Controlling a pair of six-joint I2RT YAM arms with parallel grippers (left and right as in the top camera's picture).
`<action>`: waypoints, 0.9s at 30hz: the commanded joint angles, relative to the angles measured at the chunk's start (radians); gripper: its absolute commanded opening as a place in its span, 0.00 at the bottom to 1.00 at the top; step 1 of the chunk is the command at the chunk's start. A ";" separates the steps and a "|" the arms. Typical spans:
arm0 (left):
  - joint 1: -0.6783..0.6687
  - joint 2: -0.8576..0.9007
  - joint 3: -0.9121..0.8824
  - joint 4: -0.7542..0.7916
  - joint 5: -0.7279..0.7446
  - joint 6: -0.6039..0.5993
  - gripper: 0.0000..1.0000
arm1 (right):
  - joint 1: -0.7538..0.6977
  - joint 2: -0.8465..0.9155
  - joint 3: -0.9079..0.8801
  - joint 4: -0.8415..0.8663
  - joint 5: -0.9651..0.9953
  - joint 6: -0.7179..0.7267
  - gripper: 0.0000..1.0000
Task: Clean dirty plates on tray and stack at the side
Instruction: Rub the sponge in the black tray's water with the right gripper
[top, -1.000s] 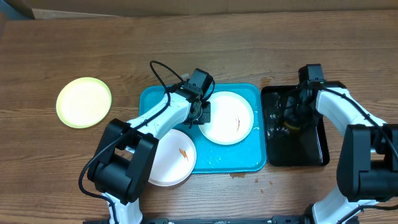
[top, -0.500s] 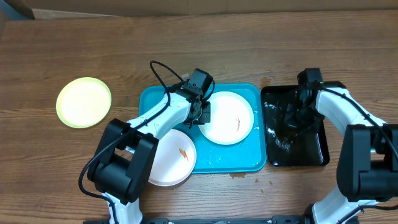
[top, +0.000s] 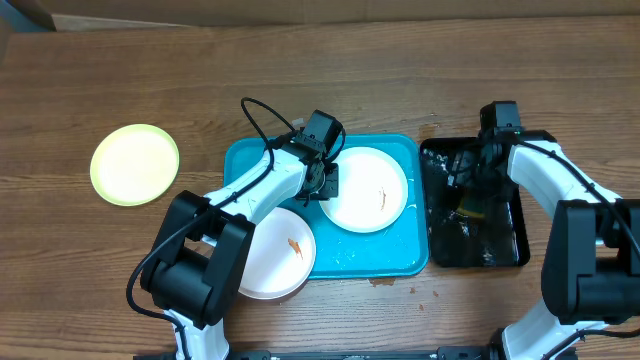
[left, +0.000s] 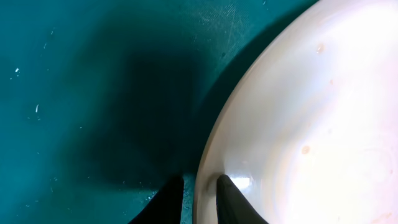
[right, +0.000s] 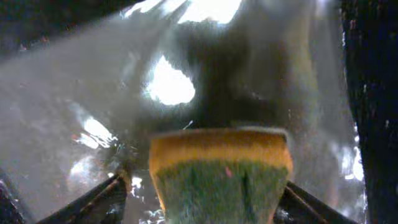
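Note:
On the turquoise tray (top: 400, 255) lies a white plate (top: 365, 190) with an orange speck. My left gripper (top: 325, 185) is shut on its left rim; in the left wrist view the fingertips (left: 233, 200) straddle the plate (left: 298, 124) edge above the tray (left: 93, 93). A second speckled white plate (top: 275, 255) overhangs the tray's front left corner. A yellow-green plate (top: 135, 165) rests on the table at far left. My right gripper (top: 470, 195) hangs open over the black tray, a yellow-green sponge (right: 221, 180) between its spread fingers.
The glossy black tray (top: 505, 250) stands right of the turquoise one, and its floor (right: 93, 93) is wet and shiny. A small spill marks the wood (top: 385, 282) by the turquoise tray's front edge. Cardboard lines the table's far edge.
The right gripper's jaws have spread apart around the sponge in the black tray, after being squeezed shut. The left gripper and all plates have stayed put.

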 joint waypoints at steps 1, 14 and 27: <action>0.000 -0.001 -0.013 0.000 -0.003 -0.010 0.21 | -0.002 -0.015 -0.003 0.018 0.021 0.003 0.58; 0.000 -0.001 -0.013 0.000 -0.003 -0.010 0.22 | 0.000 -0.015 -0.003 -0.018 -0.021 0.004 0.64; 0.003 -0.001 -0.012 0.019 -0.011 -0.010 0.32 | 0.000 -0.016 0.058 -0.106 -0.022 0.003 0.22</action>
